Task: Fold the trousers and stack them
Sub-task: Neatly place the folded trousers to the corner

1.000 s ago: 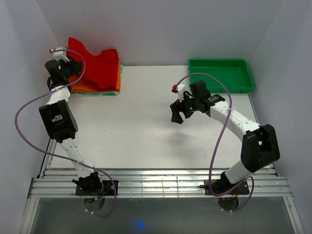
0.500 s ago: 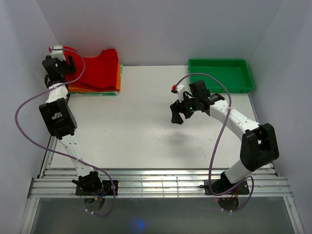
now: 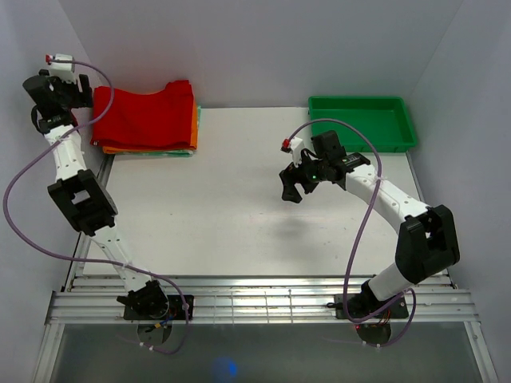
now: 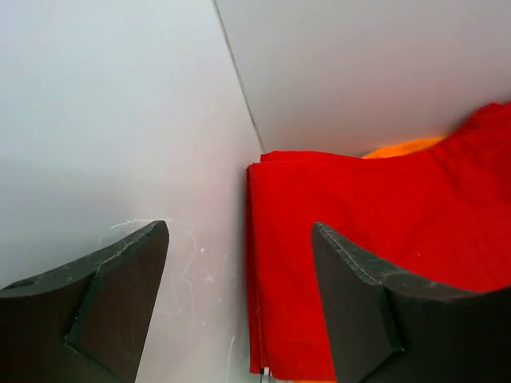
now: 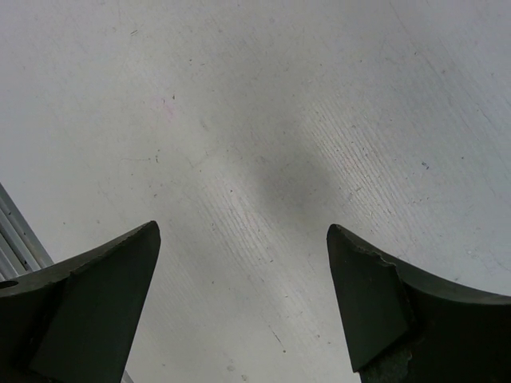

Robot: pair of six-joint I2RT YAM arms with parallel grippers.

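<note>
Left gripper: jaws spread, holding nothing, apparently just clear of the cloth's edge.
Right gripper: jaws spread, holding nothing, above the table.
Trousers: folded, atop orange garment, table's 11 o'clock corner.

- Top camera: mounted high, above and behind the arm bases, facing down and forward. It views the whole table from afar, with the bases at 6 o'clock, the trousers at 10 o'clock and the tray at 1 o'clock.
- Left wrist camera: looks out past the left gripper, close to the trousers' folded edge and the wall. Shared with the top view: the 10 o'clock corner.
- Right wrist camera: looks steeply down past the right gripper, close to bare table. Shared with the top view: the table patch just off centre, toward 3 o'clock.
</note>
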